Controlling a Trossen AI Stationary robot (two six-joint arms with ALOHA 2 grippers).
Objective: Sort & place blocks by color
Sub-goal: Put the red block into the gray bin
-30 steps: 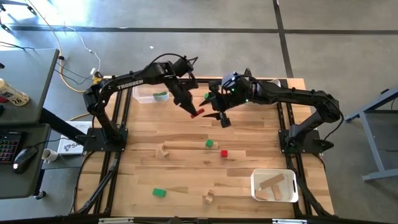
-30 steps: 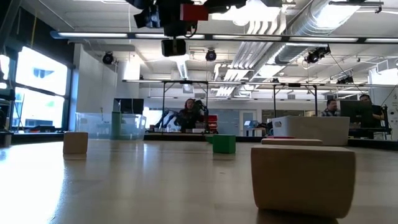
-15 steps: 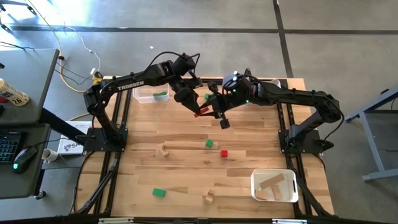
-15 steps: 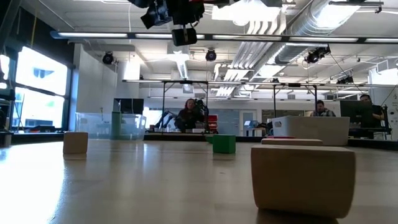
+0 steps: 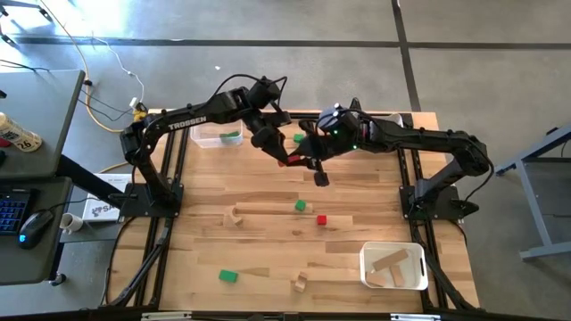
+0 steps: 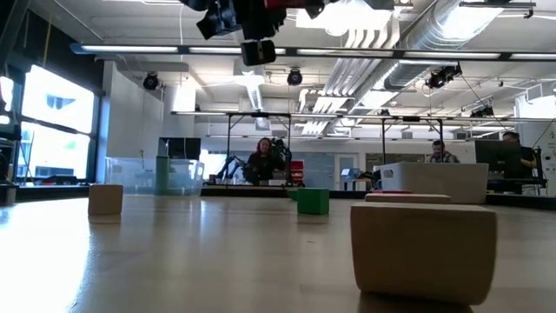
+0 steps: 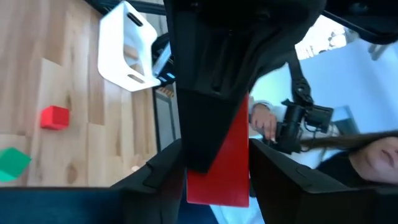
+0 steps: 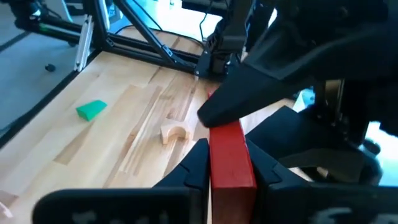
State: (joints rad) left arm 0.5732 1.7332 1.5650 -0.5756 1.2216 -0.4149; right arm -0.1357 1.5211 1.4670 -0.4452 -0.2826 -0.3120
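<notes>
**A:** Where do you stand in the sort?

**B:** You're midway through a hand-over above the far middle of the table [image 5: 268,241]. The red bar [image 5: 287,161] hangs in the air between your two arms, well clear of the wood. I judge the next move is to draw the left arm back, then carry the bar with the right arm to whichever bin takes red. I can't tell from here which one that is.

**A:** And the grippers?

**B:** Your right gripper [image 8: 231,165] is clamped on one end of the red bar, its fingers pressed to both sides. Your left gripper [image 7: 216,180] has its fingers beside the other end, with gaps showing, so it looks slackened rather than gripping. Loose green and red blocks wait on the table below.
</notes>
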